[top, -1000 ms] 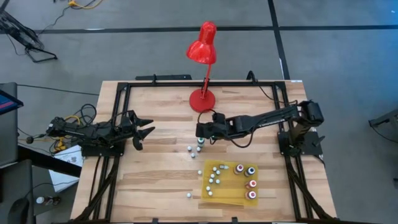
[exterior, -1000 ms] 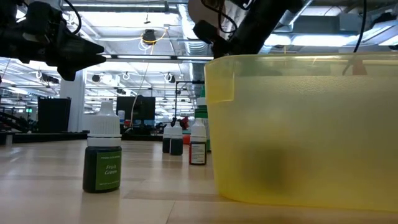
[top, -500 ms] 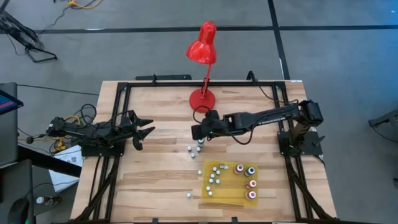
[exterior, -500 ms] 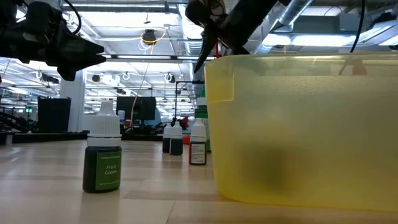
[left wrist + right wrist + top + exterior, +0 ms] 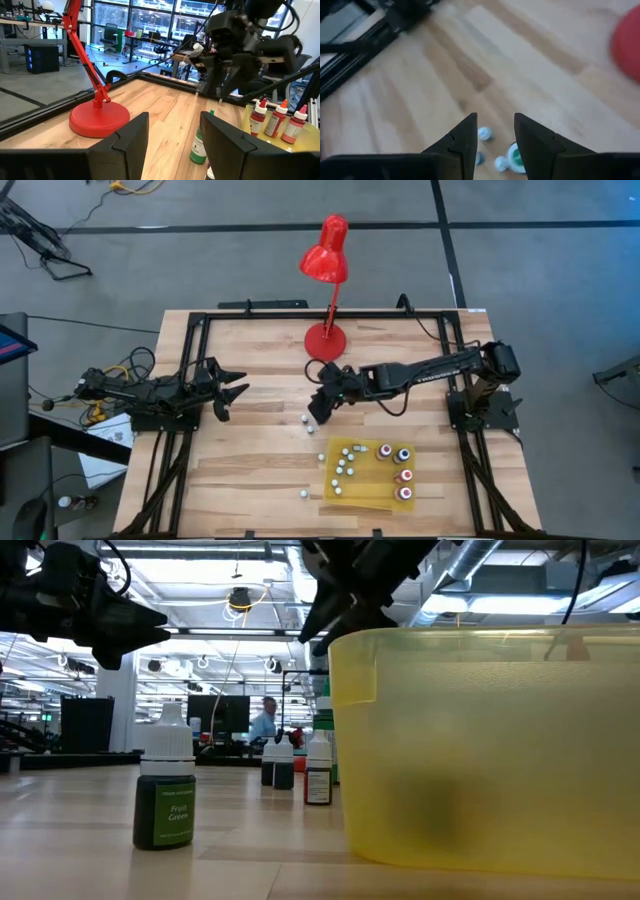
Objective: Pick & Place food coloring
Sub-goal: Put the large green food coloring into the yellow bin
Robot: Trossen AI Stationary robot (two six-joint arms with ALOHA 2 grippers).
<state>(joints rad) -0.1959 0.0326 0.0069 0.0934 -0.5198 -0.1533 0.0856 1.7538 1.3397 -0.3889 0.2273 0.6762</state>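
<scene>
My right gripper (image 5: 493,131) hangs open and empty over the loose food coloring bottles (image 5: 312,421) mid-table, near the lamp base (image 5: 325,340). Risk: the bottles stand close together, so coming down off-centre could tip a neighbour. The yellow tray (image 5: 368,490) holds others. My left gripper (image 5: 172,132) waits open at the left edge. Which bottle sits under me, I can't tell.

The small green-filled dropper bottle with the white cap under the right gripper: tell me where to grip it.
Grip the green dropper bottle across its narrow white cap, coming straight down. It stands upright, and the open right gripper hangs above it. Neighbouring bottles stand close, so keep the fingers narrow.
</scene>
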